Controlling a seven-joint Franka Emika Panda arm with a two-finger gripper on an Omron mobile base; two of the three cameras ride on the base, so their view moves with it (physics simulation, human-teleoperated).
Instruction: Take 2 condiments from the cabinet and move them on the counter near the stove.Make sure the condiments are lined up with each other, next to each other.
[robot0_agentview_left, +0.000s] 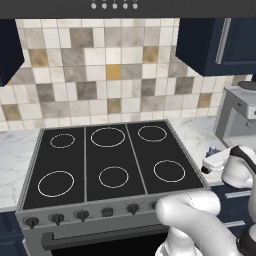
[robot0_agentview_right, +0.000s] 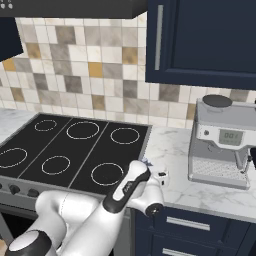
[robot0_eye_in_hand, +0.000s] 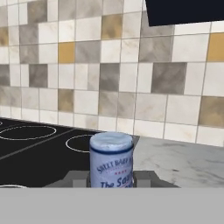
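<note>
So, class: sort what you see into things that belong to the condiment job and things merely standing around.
Job: sauce bottle clamped in the gripper; stove; marble counter.
Standing around: coffee machine; navy door cabinet; tiled wall.

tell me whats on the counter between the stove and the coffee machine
Bare marble counter at the back; nearer the front edge the gripper sits there by the stove, left of the coffee machine. The right base view shows it.
</note>
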